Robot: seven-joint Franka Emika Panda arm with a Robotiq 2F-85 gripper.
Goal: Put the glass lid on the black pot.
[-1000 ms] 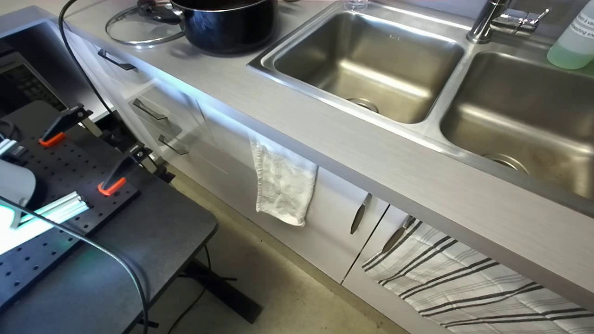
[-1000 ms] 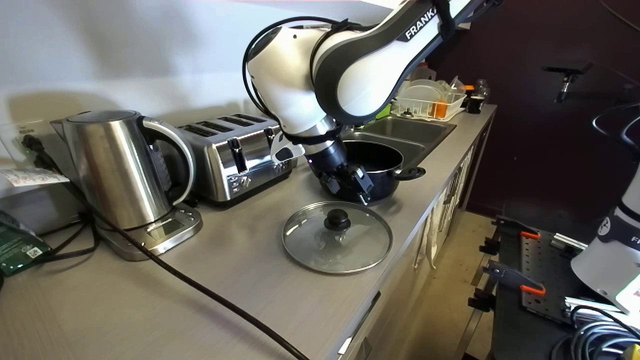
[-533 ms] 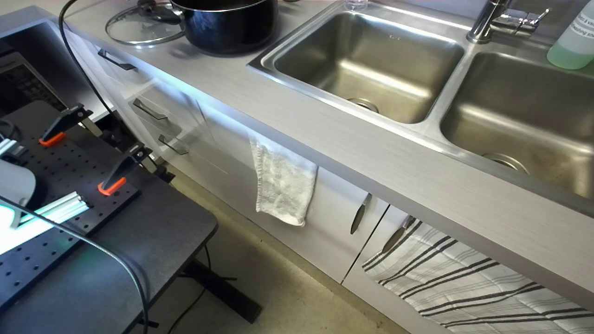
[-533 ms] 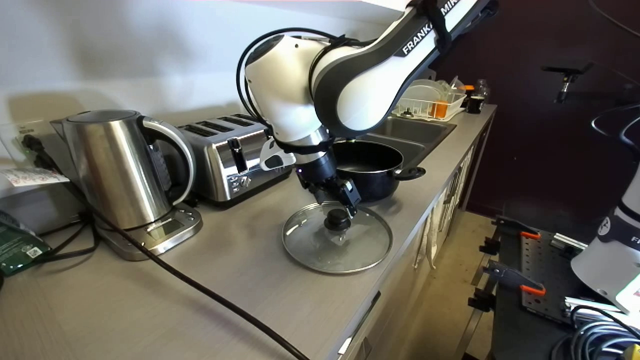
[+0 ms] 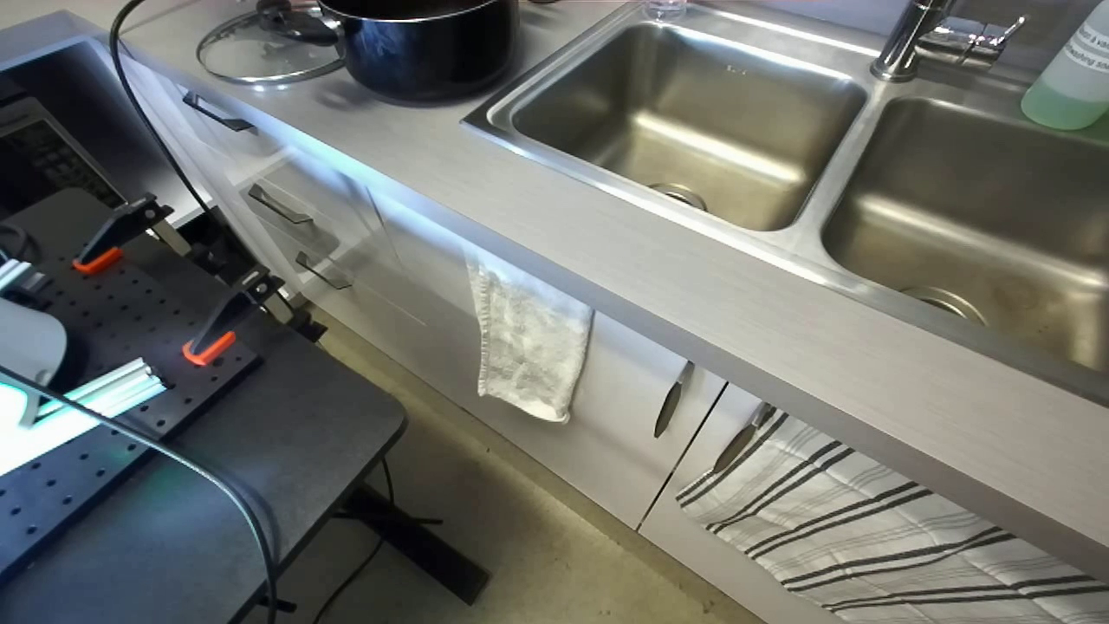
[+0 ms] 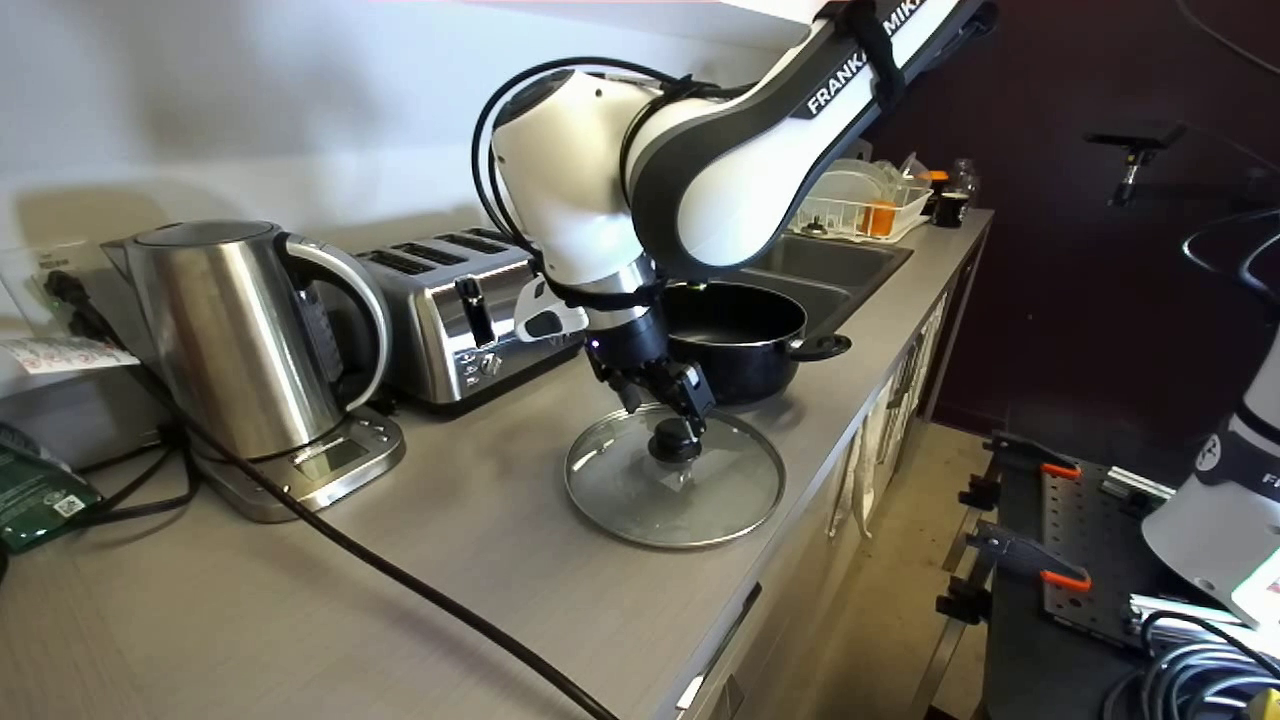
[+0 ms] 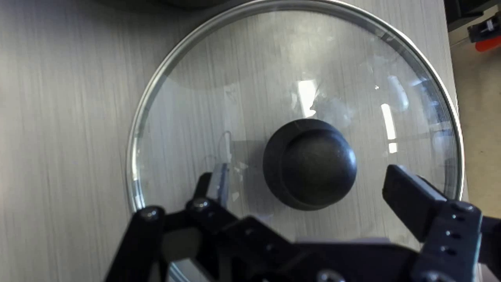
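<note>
In an exterior view, the white-and-black Franka forearm (image 6: 745, 200) sloped down to the wrist (image 6: 565, 185). The wrist was bent downward at a slight tilt. In the wrist view, the hand (image 7: 304, 176) had its two black fingers (image 7: 411, 199) spread well apart.

In an exterior view, the lid (image 6: 682, 500) lies on the surface (image 6: 500, 560) before the pot (image 6: 752, 366), with the toaster (image 6: 470, 320) to the left of the pot and the kettle (image 6: 212, 335) further left. In the wrist view, the jaws stand parted over the lid, one on each side of its knob (image 7: 311, 166). In an exterior view, the lid lies left of the pot and the sink (image 5: 845, 165) to the right of it, with a bottle (image 5: 1073, 87) by its back edge and two towels (image 5: 533, 347) hanging below the surface's front edge
</note>
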